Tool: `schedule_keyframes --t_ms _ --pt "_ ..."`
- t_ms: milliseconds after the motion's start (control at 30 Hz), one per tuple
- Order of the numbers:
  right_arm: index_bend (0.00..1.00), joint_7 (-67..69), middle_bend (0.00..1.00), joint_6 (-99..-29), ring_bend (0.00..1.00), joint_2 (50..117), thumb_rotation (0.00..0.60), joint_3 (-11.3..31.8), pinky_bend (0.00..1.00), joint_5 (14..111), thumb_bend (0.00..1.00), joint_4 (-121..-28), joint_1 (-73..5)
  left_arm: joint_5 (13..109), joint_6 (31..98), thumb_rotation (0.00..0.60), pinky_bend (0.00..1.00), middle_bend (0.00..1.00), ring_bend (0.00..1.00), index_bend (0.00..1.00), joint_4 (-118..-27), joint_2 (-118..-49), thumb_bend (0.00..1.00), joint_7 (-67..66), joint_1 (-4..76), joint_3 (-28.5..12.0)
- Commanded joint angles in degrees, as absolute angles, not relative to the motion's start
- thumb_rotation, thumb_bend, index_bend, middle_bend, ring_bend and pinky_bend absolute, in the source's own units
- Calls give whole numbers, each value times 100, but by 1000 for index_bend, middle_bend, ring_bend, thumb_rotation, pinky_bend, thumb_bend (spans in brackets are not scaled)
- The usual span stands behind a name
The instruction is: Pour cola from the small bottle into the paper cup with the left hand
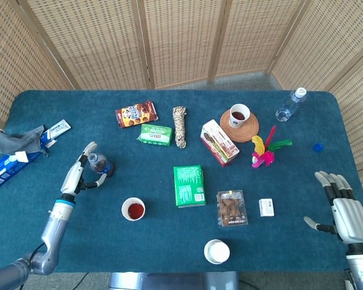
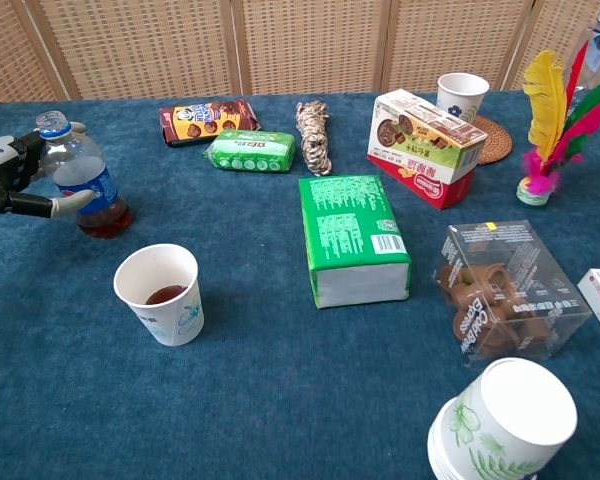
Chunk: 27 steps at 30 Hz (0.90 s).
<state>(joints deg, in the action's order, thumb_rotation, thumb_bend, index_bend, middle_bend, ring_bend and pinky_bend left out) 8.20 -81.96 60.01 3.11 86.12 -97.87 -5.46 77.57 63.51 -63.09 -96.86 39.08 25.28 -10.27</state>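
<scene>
The small bottle point(image 2: 85, 182) stands upright on the blue table point(image 1: 169, 241) at its left side, long axis vertical, neck up, only a shallow layer of cola showing at its base; the left hand point(image 2: 15, 180) sits right beside it on the outer side, thumb reaching across the front of the label and a finger up by the neck, and whether that is a real hold or just loose contact I cannot tell from either view; the bottle looks to be bearing on the cloth rather than hanging from the hand. The paper cup point(image 2: 161, 293) waits nearer the robot and a little toward the table's middle from the bottle, near it but not touching, with a dark pool of cola already in its bottom; my read is the pour is done and the bottle is being set down or let go. The relation that matters: the bottle lies just inboard of the left hand, so the hand must draw away outward, clear of the neck, or risk tipping it toward the cup. The right hand point(image 1: 343, 211) rests far off at the opposite edge, fingers spread, holding nothing; well out of this.
</scene>
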Motion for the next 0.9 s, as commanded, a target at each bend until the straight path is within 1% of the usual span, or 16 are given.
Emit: schedule_keyframes --t_ms 33,200,533,633,667,767,900 --pt "0 825 0 -8214 0 5993 600 306 63 8631 0 -9800 -539 7799 6432 600 0 0 0 0 -6425 -9616 391 3880 2466 -977" --pt "0 848 0 -8237 0 5973 600 299 63 8655 0 -9822 -529 7856 6684 600 0 0 0 0 -6651 -9480 390 3794 2312 -923" --pt "0 887 0 -8301 0 5923 600 280 62 8720 0 -9880 -499 7846 6983 600 0 0 0 0 -6915 -9179 391 3737 2023 -856" --pt "0 874 0 -8319 0 5908 600 281 22 8720 0 -9902 -489 7839 7109 600 0 0 0 0 -6977 -9080 390 3791 1905 -844" --pt "0 868 0 -8325 0 5906 600 282 7 8718 0 -9906 -486 7850 7167 600 0 0 0 0 -7003 -9043 391 3815 1865 -841" --pt "0 859 0 -8327 0 5901 600 273 3 8730 0 -9923 -482 8004 7448 600 0 0 0 0 -7096 -8882 392 3787 1722 -773" --pt "0 818 0 -8313 0 5909 600 264 3 8742 0 -9929 -488 8305 7906 600 0 0 0 0 -7367 -8479 391 3493 1543 -675"
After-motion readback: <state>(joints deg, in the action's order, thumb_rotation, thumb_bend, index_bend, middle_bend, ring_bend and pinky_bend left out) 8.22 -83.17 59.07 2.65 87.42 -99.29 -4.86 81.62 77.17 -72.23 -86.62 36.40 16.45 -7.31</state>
